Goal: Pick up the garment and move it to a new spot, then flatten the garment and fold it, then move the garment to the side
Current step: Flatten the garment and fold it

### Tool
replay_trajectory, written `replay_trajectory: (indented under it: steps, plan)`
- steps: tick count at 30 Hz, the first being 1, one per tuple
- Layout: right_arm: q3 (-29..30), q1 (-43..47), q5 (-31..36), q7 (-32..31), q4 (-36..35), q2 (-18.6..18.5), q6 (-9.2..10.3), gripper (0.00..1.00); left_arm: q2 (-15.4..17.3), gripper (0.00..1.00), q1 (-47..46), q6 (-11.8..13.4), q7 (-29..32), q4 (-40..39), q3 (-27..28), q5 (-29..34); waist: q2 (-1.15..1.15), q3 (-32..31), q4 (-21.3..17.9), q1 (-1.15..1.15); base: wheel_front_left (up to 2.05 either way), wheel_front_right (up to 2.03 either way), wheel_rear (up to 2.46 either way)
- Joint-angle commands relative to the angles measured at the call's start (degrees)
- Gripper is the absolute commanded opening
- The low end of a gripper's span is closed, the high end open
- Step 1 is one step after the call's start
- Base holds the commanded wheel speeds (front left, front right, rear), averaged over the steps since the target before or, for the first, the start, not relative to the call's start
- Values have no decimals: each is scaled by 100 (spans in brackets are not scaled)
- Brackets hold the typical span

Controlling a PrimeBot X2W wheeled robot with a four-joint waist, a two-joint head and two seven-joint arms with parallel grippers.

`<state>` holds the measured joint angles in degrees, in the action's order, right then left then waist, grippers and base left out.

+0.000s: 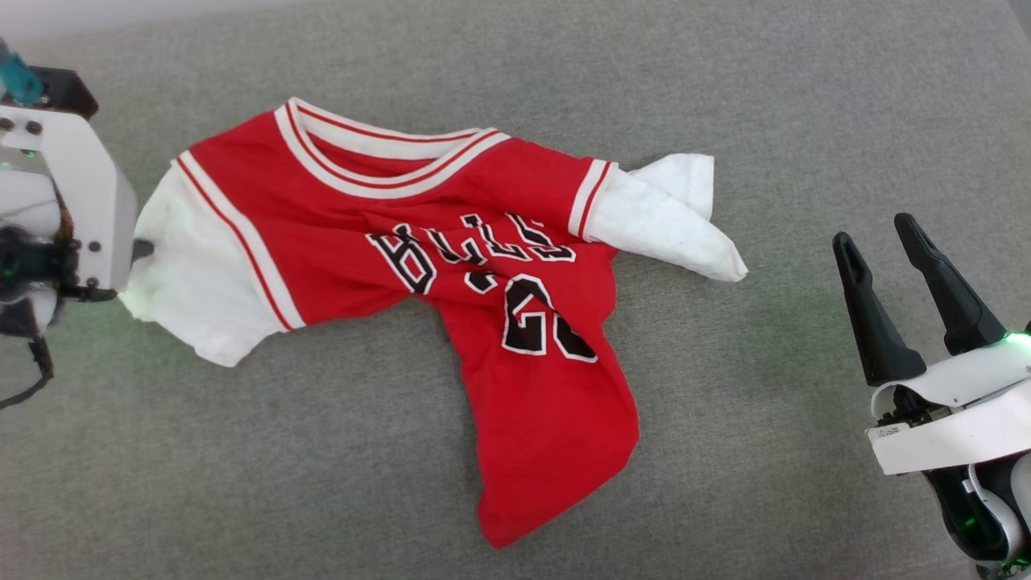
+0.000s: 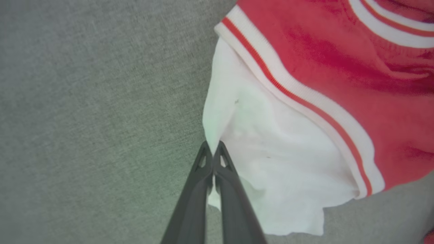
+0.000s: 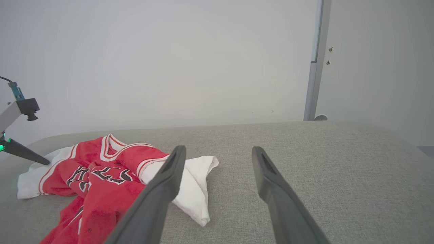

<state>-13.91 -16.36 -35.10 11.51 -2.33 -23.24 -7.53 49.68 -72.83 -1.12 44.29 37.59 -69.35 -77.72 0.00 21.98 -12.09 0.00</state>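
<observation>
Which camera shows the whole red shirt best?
The head view: it looks down on the whole garment, both white sleeves and the lettering. The left wrist view is close on one sleeve, pinched by the left gripper. The right wrist view sees it low and sideways, partly behind a finger of the open right gripper.

A grey woven-fabric upholstered surface (image 1: 765,121) with a rounded far edge carried a red jersey T-shirt (image 1: 483,266), lying crumpled with its printed front up and its collar toward the far side. The white sleeve (image 1: 201,274) at the robot's left lay spread on the fabric. The other white sleeve (image 1: 668,225) was folded over itself. The red hem trailed toward the near edge.
</observation>
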Motion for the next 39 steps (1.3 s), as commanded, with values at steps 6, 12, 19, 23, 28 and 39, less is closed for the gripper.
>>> replay_trajectory:
  steps: [6, 12, 19, 23, 28, 39]
  plan:
    - [-111, -30, 44, -346, -81, -276, 8, 100, 15, 100, 215, -203, -1273, 40, 67, 471, 0, -196, 220, 0, 0, 0, 0]
    - [-551, -150, 64, -1052, -131, -879, 8, 100, -13, 100, 764, -102, -3595, -494, 440, 761, 0, -367, 521, 0, 0, 0, 0]
    - [-1321, -614, -460, -2166, -225, -1913, 8, 100, -175, 100, 1879, 778, -5753, -2128, 661, 1233, 0, -416, 972, 0, 0, 0, 0]
    - [-1702, -1051, -807, -2631, -92, -2418, 8, 100, -368, 100, 2503, 1471, -5946, -3069, 1179, 1774, 0, -340, 1211, 0, 0, 0, 0]
    - [-2256, -1638, -1097, -3011, 275, -2811, 8, 100, -830, 100, 3679, 1892, -5939, -4075, 2285, 2846, 0, -183, 1465, 0, 0, 0, 0]
    - [-3663, -2632, -1561, -3243, 778, -3221, 8, 2, -1458, 100, 5247, 1526, -5945, -4674, 3828, 3897, 0, 39, 1759, 0, 0, 0, 0]
